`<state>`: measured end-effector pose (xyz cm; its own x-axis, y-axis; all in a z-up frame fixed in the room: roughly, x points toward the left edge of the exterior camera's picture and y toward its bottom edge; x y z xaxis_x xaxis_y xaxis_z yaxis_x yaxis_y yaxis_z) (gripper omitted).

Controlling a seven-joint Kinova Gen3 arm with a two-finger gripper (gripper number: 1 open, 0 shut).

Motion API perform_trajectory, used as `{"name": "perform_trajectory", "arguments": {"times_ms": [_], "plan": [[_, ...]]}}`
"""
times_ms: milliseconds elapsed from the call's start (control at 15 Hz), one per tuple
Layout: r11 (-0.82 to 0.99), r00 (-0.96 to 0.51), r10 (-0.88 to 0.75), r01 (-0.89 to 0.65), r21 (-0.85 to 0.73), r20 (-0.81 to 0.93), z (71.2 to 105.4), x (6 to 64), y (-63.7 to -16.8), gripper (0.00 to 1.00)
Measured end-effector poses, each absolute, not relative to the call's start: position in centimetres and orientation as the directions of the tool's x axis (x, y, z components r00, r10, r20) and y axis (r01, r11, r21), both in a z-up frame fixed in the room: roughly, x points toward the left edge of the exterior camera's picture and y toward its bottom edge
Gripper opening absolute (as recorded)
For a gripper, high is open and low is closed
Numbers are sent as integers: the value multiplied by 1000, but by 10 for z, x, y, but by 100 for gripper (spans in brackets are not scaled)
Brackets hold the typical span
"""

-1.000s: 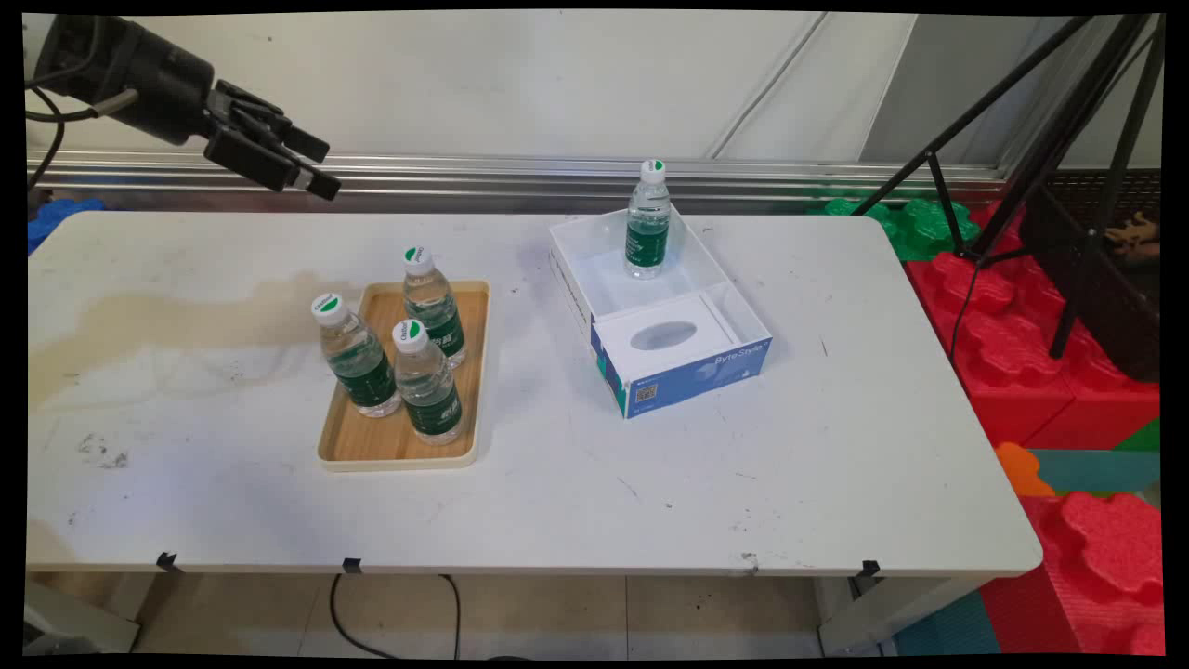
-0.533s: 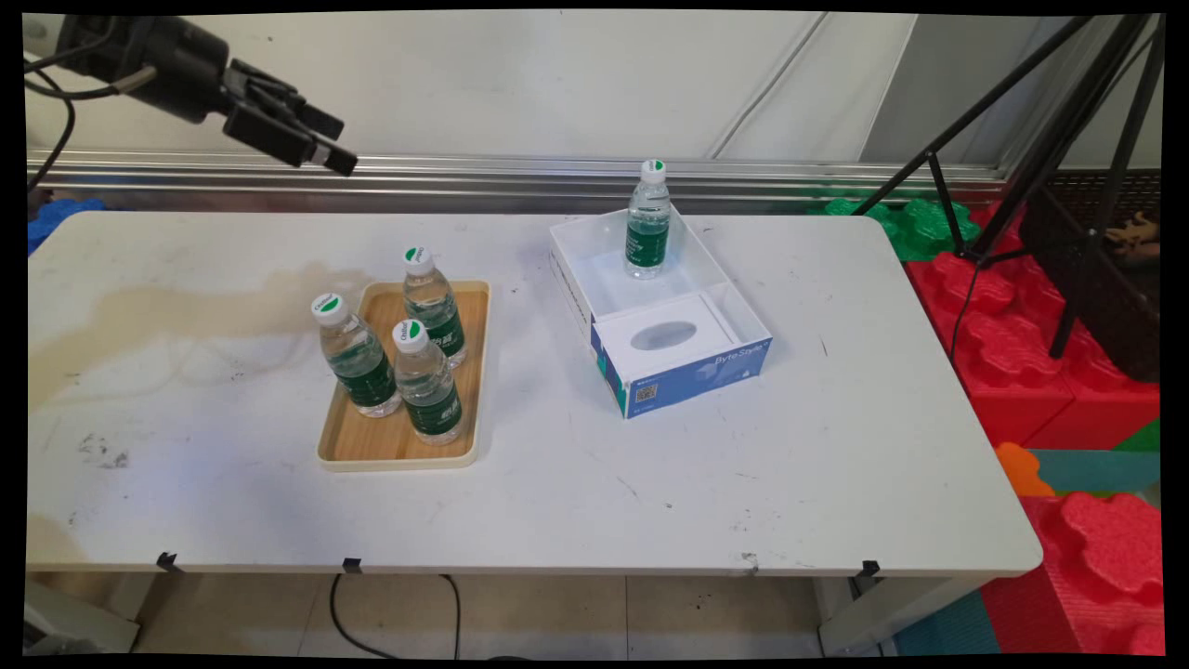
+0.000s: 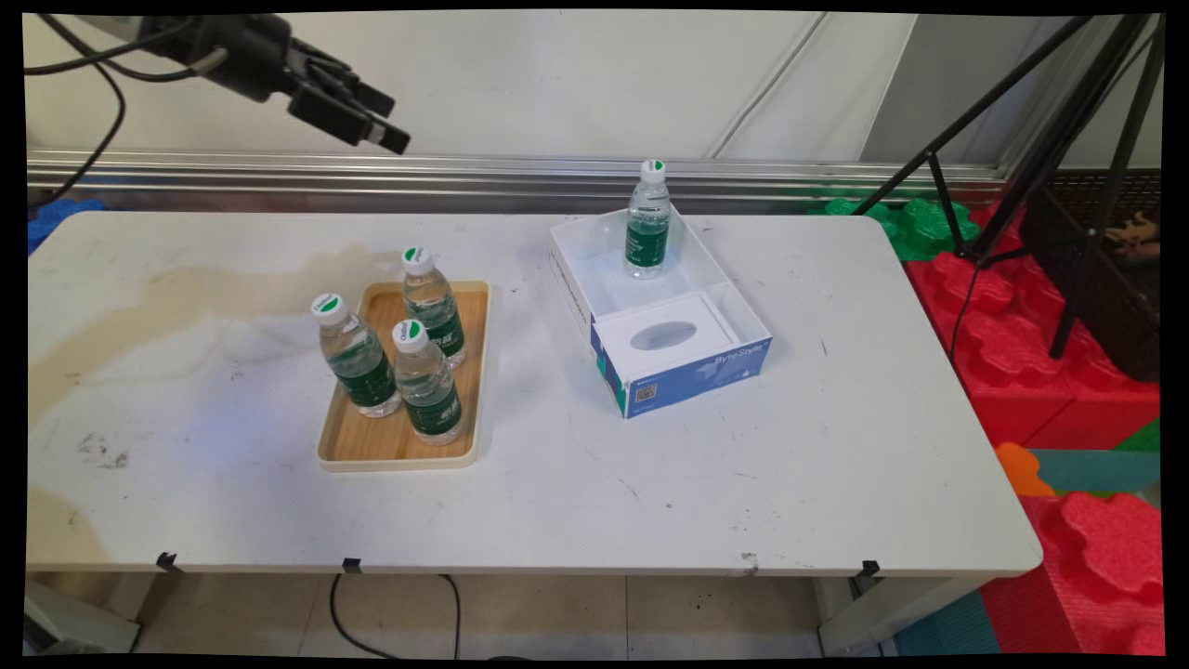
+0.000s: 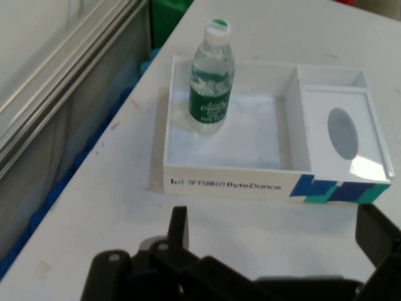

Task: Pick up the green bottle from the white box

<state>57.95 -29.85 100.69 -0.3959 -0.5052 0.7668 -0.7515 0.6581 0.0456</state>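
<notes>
White table (image 3: 743, 465), one bottle (image 3: 647, 221) in box (image 3: 734, 307), three on tray (image 3: 385, 444)

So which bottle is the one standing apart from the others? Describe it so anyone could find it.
On the white table, find the open white-and-blue box right of the wooden tray. The lone bottle stands upright in the box's far corner; the other three stand together on the tray.

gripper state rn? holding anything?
Gripper: open, holding nothing, raised above the table's far left side.
</notes>
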Motion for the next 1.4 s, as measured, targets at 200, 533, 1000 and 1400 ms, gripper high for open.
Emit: {"name": "perform_trajectory", "arguments": {"times_ms": [200,533,1000,1400], "plan": [[670,-408,-492,-742,35,769,1000,567,-321,100],[679,-418,-489,-734,34,766,982,542,-361,100],[687,-435,-502,-725,39,747,948,511,-415,100],[699,-449,-519,-713,59,727,911,478,-464,100]]}}
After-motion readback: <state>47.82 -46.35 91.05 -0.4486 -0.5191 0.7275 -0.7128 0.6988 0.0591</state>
